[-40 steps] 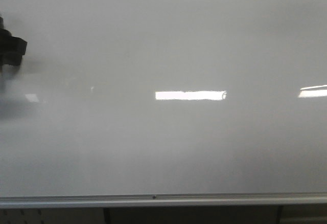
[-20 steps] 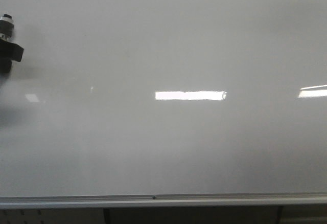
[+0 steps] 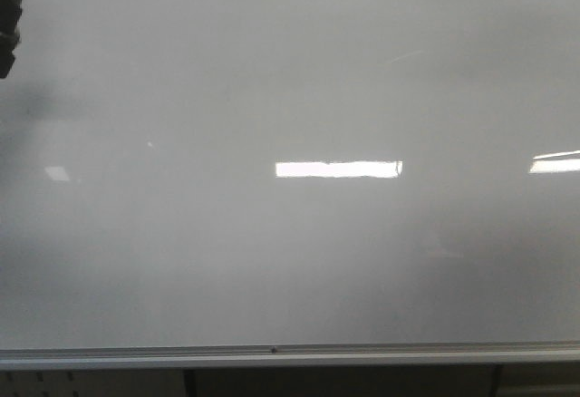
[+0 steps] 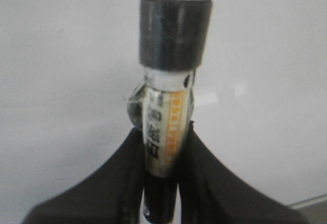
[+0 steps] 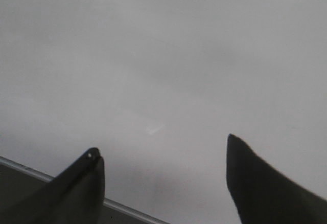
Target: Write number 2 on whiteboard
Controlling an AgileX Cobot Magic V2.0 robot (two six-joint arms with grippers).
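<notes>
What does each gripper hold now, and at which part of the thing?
The left gripper holds a marker by its labelled barrel, below the black band. The right gripper is open and holds nothing.

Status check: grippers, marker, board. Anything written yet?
Left gripper shut on marker. Right gripper open, empty. Whiteboard blank, no 2 yet. Nothing in the way.

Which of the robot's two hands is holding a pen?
The left gripper: its fingers are shut on the marker. The right gripper is open and holds nothing, with only the whiteboard behind it.
</notes>
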